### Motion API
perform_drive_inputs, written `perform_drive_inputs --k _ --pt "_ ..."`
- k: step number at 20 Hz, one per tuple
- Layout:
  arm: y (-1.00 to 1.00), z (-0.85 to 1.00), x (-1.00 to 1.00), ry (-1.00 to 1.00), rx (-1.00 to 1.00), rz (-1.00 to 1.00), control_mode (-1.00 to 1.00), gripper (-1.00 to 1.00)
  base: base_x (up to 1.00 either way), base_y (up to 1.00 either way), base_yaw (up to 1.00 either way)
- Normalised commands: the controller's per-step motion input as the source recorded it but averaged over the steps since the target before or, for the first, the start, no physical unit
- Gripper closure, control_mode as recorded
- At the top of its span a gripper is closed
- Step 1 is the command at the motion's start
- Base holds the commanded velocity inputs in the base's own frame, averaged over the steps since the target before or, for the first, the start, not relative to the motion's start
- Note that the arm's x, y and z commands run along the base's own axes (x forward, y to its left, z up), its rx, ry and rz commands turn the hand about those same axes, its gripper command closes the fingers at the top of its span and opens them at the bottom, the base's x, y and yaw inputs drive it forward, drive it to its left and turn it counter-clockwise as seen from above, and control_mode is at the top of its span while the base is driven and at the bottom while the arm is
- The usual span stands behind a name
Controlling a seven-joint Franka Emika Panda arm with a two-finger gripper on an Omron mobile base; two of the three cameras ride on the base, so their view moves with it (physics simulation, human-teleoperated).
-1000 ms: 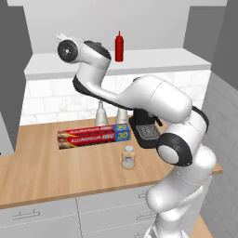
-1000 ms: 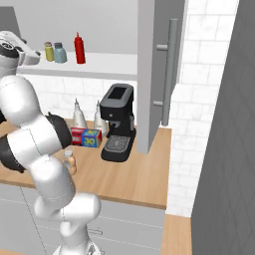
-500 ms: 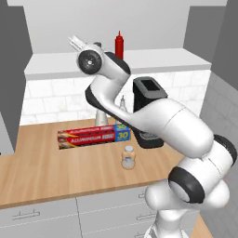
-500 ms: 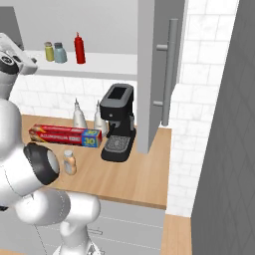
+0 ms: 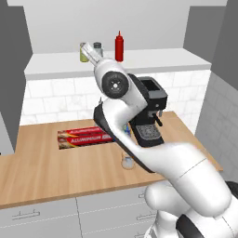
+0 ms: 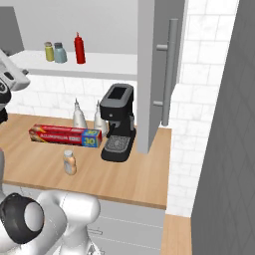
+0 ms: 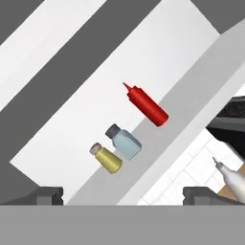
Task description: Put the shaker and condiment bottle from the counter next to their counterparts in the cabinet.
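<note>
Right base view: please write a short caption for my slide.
Olive shaker already shelved beside the grey-blue shaker and red squeeze bottle; condiment bottle waits on the counter.

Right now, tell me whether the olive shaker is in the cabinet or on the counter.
In the cabinet: the shaker stands upright on the shelf beside the grey-blue shaker.

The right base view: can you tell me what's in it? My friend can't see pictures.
An olive shaker, a grey-blue shaker and a red squeeze bottle stand together on the white cabinet shelf. Below, the wooden counter holds a small tan condiment bottle, a foil box and a black coffee machine.
</note>
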Motion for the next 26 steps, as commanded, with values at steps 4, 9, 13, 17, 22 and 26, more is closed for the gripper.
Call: perform_drive_inputs --k 4,9,13,17,22,26 --pt "-0.31 0.00 -0.90 -0.04 0.07 0.00 -1.00 -1.00 0.00 0.00 0.00" --pt "-0.36 -0.03 -0.77 -0.01 0.06 0.00 -1.00 -1.00 0.00 0.00 0.00" --pt "-0.25 -0.17 -0.75 0.00 0.03 -0.01 -1.00 -1.00 0.00 0.00 0.00" --pt "-0.08 -0.38 -0.70 0.00 0.00 -0.03 -1.00 -1.00 0.00 0.00 0.00" --pt "-0.15 -0.56 -0.46 0.00 0.00 -0.07 -1.00 -1.00 0.00 0.00 0.00" --pt "-0.20 -0.72 -0.38 0.00 0.00 -0.11 -1.00 -1.00 0.00 0.00 0.00"
